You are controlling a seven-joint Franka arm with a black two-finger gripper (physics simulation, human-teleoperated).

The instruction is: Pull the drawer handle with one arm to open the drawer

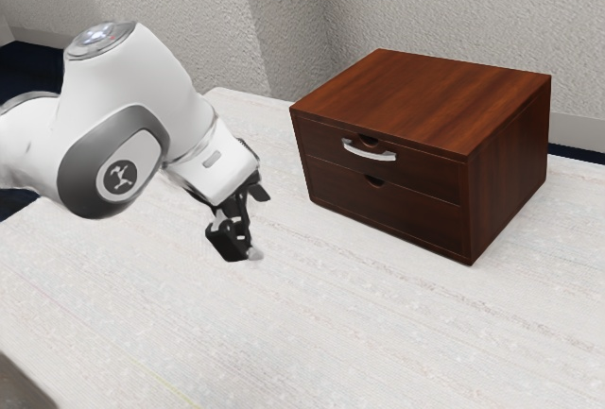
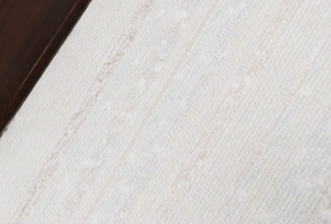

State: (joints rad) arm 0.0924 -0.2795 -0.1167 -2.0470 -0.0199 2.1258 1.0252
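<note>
White, woven-looking cloth covers the table (image 1: 359, 333) in the foreground, where the Franka arm's black gripper (image 1: 233, 237) hangs low, just above the surface and well apart from its target; whether the pincer is open or closed cannot be told from this angle. Beyond it, toward the exterior view's right, stands the dark wooden cabinet (image 1: 425, 135), both drawers flush with its front. The curved silver handle (image 1: 369, 152) sits on the upper drawer (image 1: 421, 165), above the plain lower drawer (image 1: 397, 203). The wrist view catches an edge of the cabinet (image 2: 31, 27) beside the pale table (image 2: 207, 105). The risks, judged from here: a reach kept at this height would likely meet the lower drawer front rather than the handle; a shallow hold on the thin bar could slip off mid-pull; and a pull angled off the drawer's line might drag the whole cabinet instead of sliding the drawer out
</note>
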